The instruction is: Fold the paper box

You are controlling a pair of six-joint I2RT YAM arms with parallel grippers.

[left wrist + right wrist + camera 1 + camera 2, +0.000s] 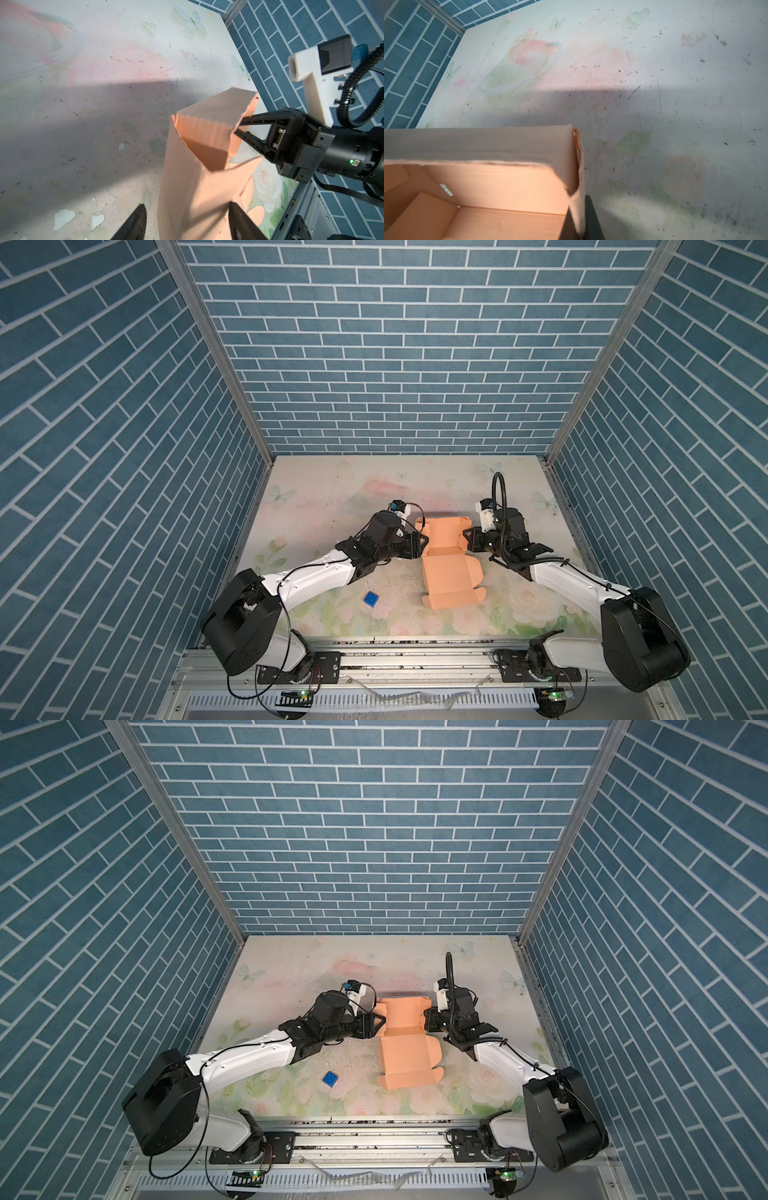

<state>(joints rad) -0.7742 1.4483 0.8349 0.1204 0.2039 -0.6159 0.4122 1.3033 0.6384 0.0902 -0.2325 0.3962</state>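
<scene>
Right gripper tips on either side of paper box wall

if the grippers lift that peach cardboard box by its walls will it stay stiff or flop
Probably floppy: the peach-tan thin cardboard box is one creased sheet, and its wall looks bowed where the right gripper pinches it. Thin, so likely light: a push may slide it rather than fold it. The flat lid would probably sag.
</scene>
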